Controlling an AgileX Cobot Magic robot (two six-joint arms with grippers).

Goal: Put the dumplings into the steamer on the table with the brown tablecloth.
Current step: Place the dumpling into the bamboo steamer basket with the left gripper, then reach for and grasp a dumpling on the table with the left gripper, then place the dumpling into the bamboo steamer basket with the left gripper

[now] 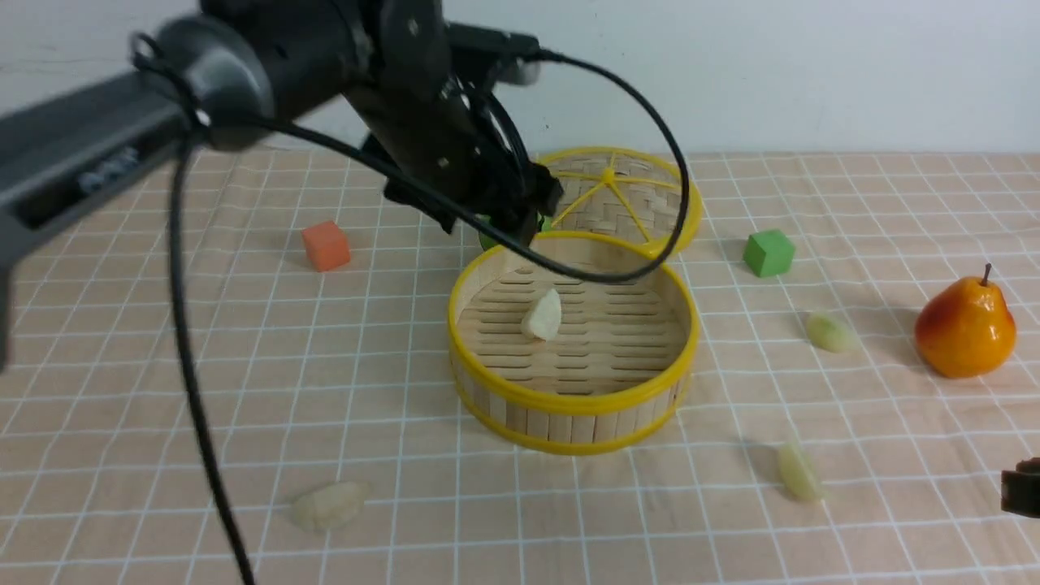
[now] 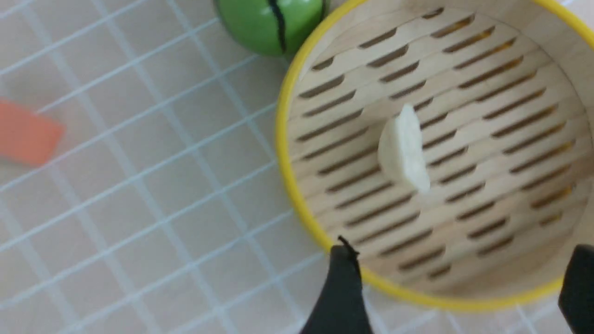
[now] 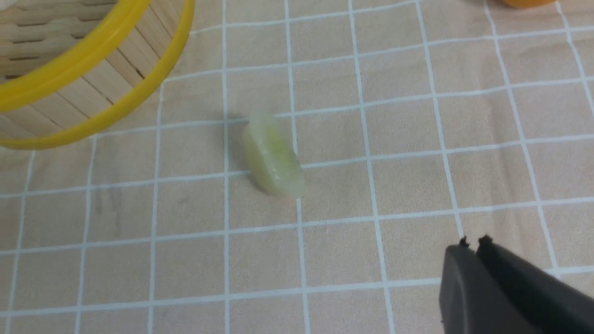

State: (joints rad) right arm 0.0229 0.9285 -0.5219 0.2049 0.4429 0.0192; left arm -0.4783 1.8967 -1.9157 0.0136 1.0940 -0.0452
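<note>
Resting in steamer (image 1: 573, 410): one dumpling (image 1: 543, 315), on the slatted floor; done
Outstanding on surface (image 1: 122, 366): front-left dumpling (image 1: 329, 505), blurred, seemingly a dumpling; front-right dumpling (image 1: 799, 471); right dumpling (image 1: 829, 332)
Left tool (image 2: 461, 264): jaws apart; empty; over steamer
Right tool (image 3: 474, 246): jaws together; empty; near front-right dumpling

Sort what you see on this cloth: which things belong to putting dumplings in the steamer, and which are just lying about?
Job: steamer; dumpling inside it; three loose dumplings.
Lying about: orange cube; green cube; pear; woven disc; green round object.
</note>
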